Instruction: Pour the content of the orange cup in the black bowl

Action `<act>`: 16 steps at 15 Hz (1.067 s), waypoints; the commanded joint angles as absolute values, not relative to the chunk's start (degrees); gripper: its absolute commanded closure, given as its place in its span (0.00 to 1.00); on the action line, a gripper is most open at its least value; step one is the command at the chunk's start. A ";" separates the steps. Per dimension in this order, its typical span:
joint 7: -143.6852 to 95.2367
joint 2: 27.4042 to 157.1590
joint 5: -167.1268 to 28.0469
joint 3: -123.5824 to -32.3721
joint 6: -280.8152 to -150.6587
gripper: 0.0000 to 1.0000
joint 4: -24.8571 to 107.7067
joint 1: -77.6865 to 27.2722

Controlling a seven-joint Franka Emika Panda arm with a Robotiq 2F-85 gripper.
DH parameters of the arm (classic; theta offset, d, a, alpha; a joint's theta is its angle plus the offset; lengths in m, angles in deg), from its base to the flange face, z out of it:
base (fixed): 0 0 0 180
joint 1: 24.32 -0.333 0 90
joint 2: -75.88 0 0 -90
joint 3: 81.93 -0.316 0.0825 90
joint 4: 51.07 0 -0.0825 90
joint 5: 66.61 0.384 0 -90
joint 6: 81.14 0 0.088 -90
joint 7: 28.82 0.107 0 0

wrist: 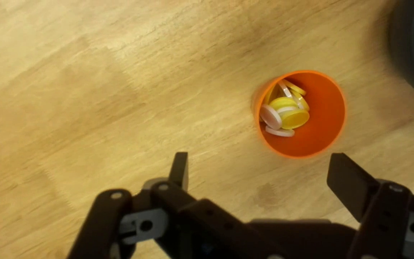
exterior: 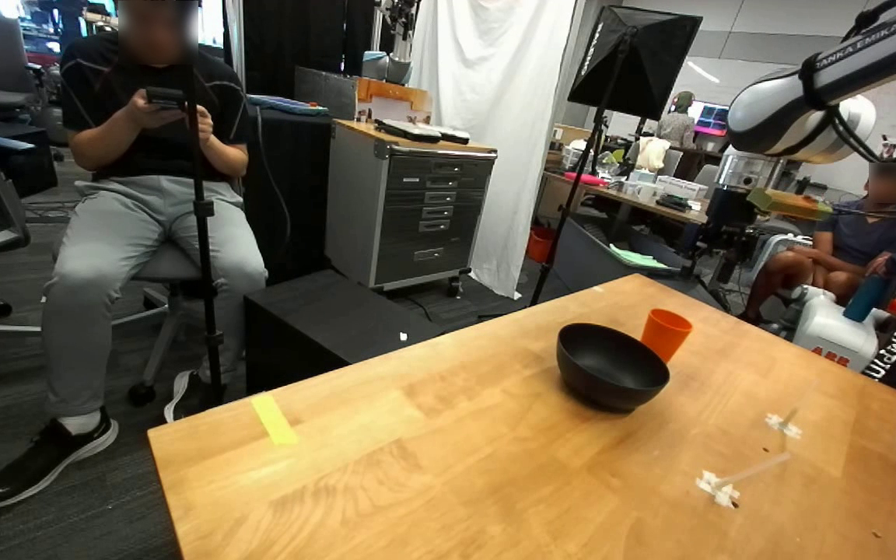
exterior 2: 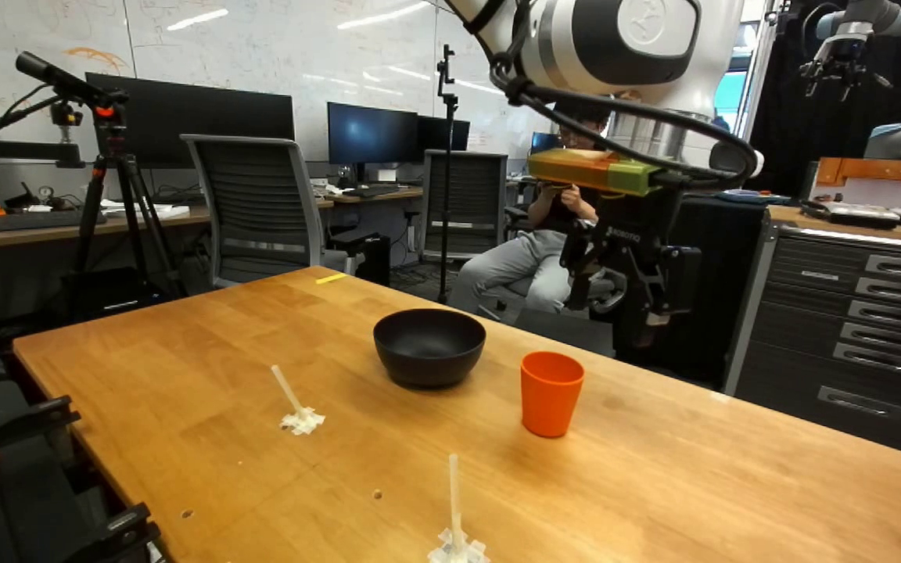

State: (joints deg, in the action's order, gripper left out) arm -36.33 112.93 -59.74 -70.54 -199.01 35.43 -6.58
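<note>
Missing the Middle Could Have Made a Spill

Your gripper [wrist: 259,155] hung above the table [exterior 2: 388,446], its fingers [wrist: 350,187] spread wide, holding nothing. The orange cup [exterior 2: 549,399] stood upright near the black bowl [exterior 2: 429,358], not touching it. Round yellow and whitish bits [wrist: 289,109] were piled on one side inside the cup. The cup looked too close to one finger, so going straight down might have bumped it, tipped it over and sent the bits rolling.

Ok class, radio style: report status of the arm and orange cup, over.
End effector open, holding nothing. Orange cup upright on the table, yellow and pale discs inside. Black bowl beside it, apart; no obstruction seen over the cup.
</note>
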 commanded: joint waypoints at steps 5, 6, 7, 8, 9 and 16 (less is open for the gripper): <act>-34.70 117.17 -63.71 -70.85 -206.09 0.00 35.14 -6.87; -34.74 117.73 -64.13 -70.83 -206.43 0.00 35.00 -6.90; -34.89 118.05 -64.62 -70.87 -206.68 0.00 35.22 -7.00; -34.90 118.32 -65.23 -70.87 -206.95 0.00 35.44 -7.16; -35.02 118.31 -65.85 -70.88 -207.29 0.00 36.11 -7.46; -35.86 116.81 -69.73 -71.22 -211.85 0.00 41.46 -9.97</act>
